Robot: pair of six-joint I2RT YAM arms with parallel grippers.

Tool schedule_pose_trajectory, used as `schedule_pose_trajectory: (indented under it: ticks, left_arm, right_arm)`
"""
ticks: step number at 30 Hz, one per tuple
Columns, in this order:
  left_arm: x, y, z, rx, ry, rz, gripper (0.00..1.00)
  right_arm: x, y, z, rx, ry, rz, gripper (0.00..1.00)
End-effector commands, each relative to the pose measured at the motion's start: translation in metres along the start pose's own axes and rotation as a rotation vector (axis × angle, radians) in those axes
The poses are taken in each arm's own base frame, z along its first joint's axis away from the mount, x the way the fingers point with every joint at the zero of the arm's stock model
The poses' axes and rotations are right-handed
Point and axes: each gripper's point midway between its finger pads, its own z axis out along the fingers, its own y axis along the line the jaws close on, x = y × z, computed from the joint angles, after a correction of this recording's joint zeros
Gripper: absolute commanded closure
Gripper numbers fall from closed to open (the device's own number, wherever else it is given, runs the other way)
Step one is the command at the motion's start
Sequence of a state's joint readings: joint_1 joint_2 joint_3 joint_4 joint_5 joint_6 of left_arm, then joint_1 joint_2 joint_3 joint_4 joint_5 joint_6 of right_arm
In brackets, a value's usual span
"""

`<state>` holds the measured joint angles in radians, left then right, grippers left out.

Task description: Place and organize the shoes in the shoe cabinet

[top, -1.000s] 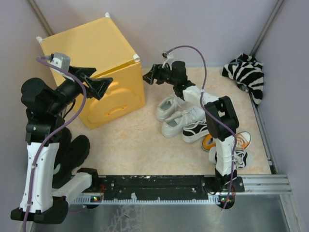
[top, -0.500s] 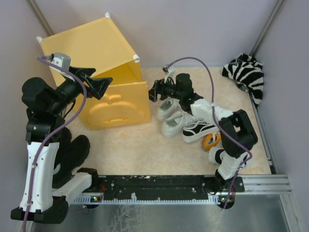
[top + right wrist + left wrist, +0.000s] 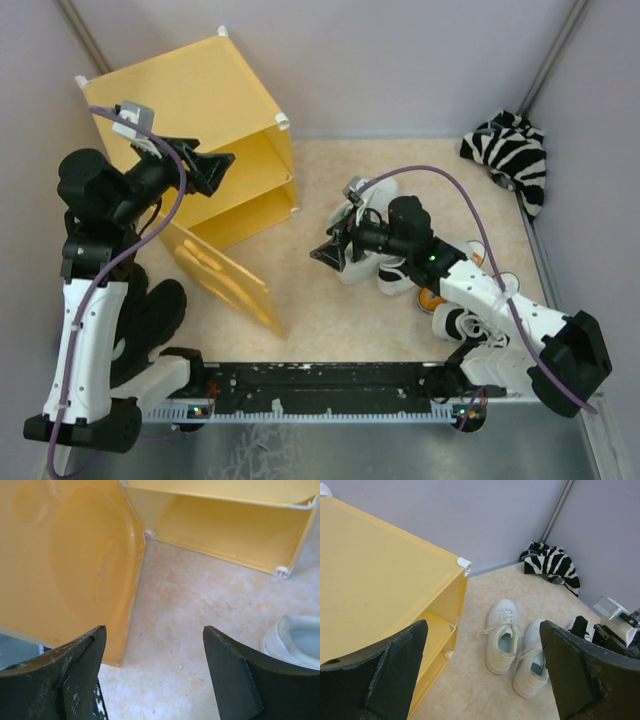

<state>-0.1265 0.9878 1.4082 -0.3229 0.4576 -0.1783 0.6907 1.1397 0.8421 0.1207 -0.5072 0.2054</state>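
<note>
Shoe cabinet [image 3: 195, 95] at far left, door [image 3: 225, 280] swung open, shelves bare. Shoes [image 3: 400, 262] all on tabletop [image 3: 300, 290]. Both pincers, left [image 3: 215, 168] and right [image 3: 325, 253], apart, empty. Loading not begun.

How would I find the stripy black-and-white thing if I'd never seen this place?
Start at the big yellow plastic shoe cabinet in the far left corner, then look straight across to the far right corner of the beige table. The crumpled zebra-striped cloth bundle lies there alone against the wall; unlike the small white lace-up sneakers, it is soft and striped.
</note>
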Motion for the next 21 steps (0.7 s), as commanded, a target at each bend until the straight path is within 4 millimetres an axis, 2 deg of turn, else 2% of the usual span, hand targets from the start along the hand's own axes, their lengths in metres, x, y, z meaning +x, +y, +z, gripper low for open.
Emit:
schedule_pose_trajectory:
  ticks: [1, 6, 8, 9, 13, 17, 21]
  left_arm:
    - [0.006, 0.008, 0.002, -0.027, 0.026, 0.001, 0.01]
    - [0.013, 0.013, -0.01, -0.079, 0.055, 0.014, 0.01]
    - [0.012, 0.013, -0.016, -0.097, 0.056, 0.02, 0.01]
    - [0.011, 0.013, -0.018, -0.104, 0.055, 0.021, 0.01]
    - [0.015, 0.011, -0.028, -0.117, 0.061, 0.023, 0.01]
    - [0.025, 0.014, -0.033, -0.136, 0.073, 0.016, 0.01]
    - [0.038, 0.016, -0.039, -0.152, 0.107, 0.02, 0.01]
  right_arm:
    - [0.016, -0.02, 0.008, 0.07, 0.058, 0.01, 0.22]
    - [0.022, -0.017, 0.03, 0.061, 0.078, 0.02, 0.25]
    - [0.026, -0.024, 0.035, 0.145, 0.103, -0.013, 0.25]
    - [0.026, -0.032, 0.034, 0.206, 0.105, -0.006, 0.25]
    - [0.017, -0.085, 0.017, 0.547, 0.133, 0.007, 0.26]
    - [0.019, -0.119, 0.006, 0.767, 0.235, -0.001, 0.29]
    - [0.029, -0.145, -0.002, 0.917, 0.273, 0.099, 0.24]
